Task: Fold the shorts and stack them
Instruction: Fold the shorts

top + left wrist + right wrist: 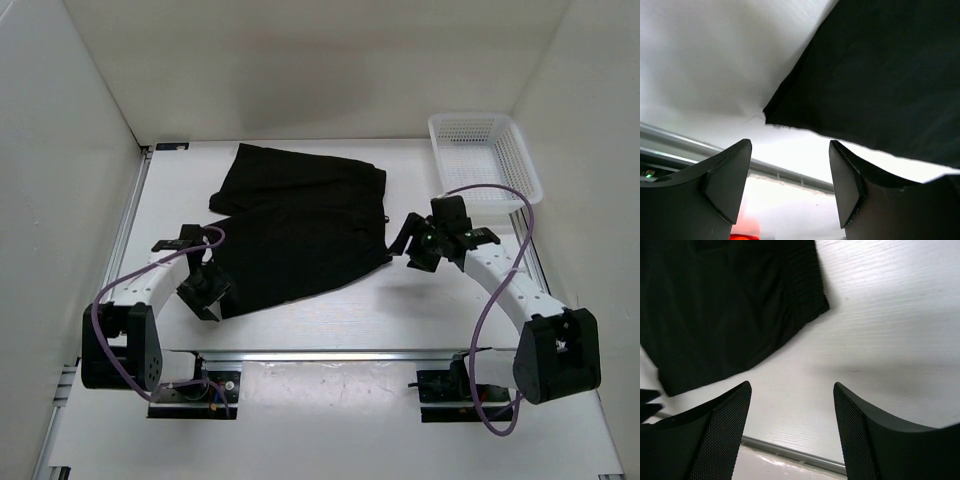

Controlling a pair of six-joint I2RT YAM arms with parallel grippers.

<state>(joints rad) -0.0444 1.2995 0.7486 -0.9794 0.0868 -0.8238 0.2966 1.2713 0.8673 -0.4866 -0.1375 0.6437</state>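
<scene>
Left gripper point(790, 145): fingers apart, empty, near a corner of the shorts point(880, 65). Right gripper point(792, 386): fingers apart, holding nothing.

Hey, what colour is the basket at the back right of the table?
The basket is white, clearest in the top view.

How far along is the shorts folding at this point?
Done: nothing clearly; the shorts lie spread on the table, both legs showing. In hand: nothing; left gripper and right gripper hang open at opposite edges. Left: the folding and stacking.
</scene>
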